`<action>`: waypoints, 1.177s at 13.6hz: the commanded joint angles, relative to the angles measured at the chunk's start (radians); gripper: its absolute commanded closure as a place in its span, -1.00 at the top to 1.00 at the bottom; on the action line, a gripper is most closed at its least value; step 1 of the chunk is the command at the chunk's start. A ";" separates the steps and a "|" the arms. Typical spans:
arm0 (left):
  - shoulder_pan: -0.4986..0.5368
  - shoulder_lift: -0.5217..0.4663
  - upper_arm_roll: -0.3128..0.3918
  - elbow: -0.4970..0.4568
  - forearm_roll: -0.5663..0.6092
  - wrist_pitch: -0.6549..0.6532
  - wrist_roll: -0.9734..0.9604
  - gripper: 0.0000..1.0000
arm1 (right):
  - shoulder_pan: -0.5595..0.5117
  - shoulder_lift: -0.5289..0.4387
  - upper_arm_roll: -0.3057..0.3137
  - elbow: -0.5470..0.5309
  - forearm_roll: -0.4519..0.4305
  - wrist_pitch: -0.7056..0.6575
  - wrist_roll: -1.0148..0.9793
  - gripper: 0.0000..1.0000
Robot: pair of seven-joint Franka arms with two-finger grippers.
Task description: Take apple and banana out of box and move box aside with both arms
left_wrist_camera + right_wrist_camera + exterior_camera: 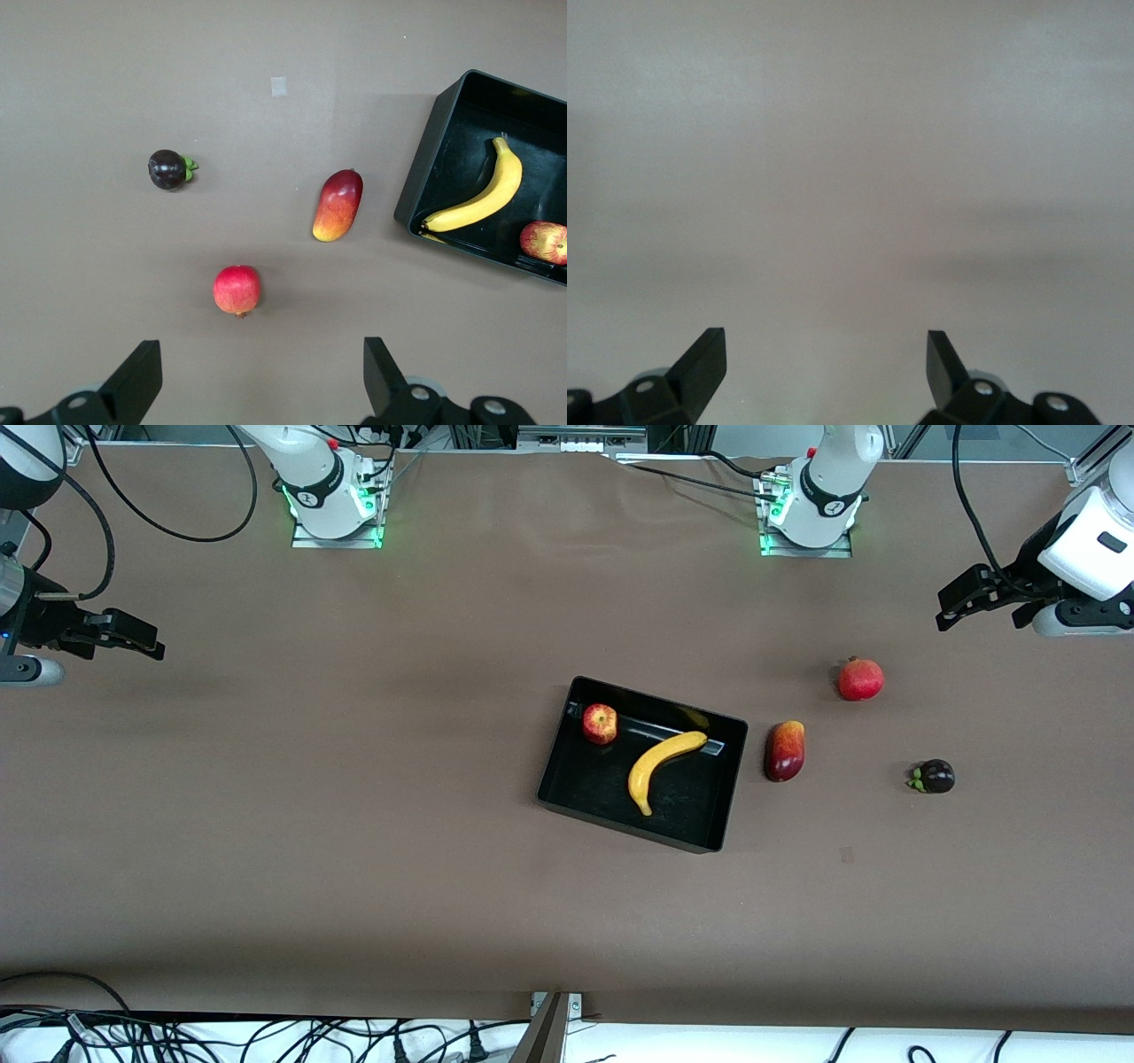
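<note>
The black box [620, 825] stands near the middle of the table. In it lie the red apple [600, 723] and the yellow banana [660, 766], the apple farther from the front camera. My left gripper [979, 615] hangs open and empty over the left arm's end of the table. In the left wrist view it [261, 381] looks down on the box [425, 159], the banana [478, 199] and the apple [545, 242]. My right gripper [124, 646] hangs open over the right arm's end. The right wrist view shows it [826, 367] empty over bare table.
Three other fruits lie between the box and the left arm's end: an elongated dark red-orange fruit [785, 750] beside the box, a round red fruit [860, 678] farther from the front camera, and a dark purple fruit [933, 776] with green leaves.
</note>
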 commanded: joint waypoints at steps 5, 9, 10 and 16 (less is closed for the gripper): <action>0.006 -0.001 -0.011 0.001 0.000 -0.007 0.023 1.00 | 0.009 0.008 -0.006 0.021 -0.004 -0.018 0.012 1.00; -0.003 -0.003 -0.020 -0.007 -0.002 -0.007 0.012 1.00 | 0.008 0.008 -0.006 0.021 -0.004 -0.018 0.008 1.00; -0.003 -0.003 -0.020 -0.007 -0.002 -0.007 0.010 1.00 | 0.008 0.008 -0.006 0.021 -0.004 -0.018 0.007 1.00; -0.005 0.002 -0.022 -0.007 -0.002 -0.008 0.007 1.00 | 0.008 0.008 -0.006 0.021 -0.004 -0.020 0.007 1.00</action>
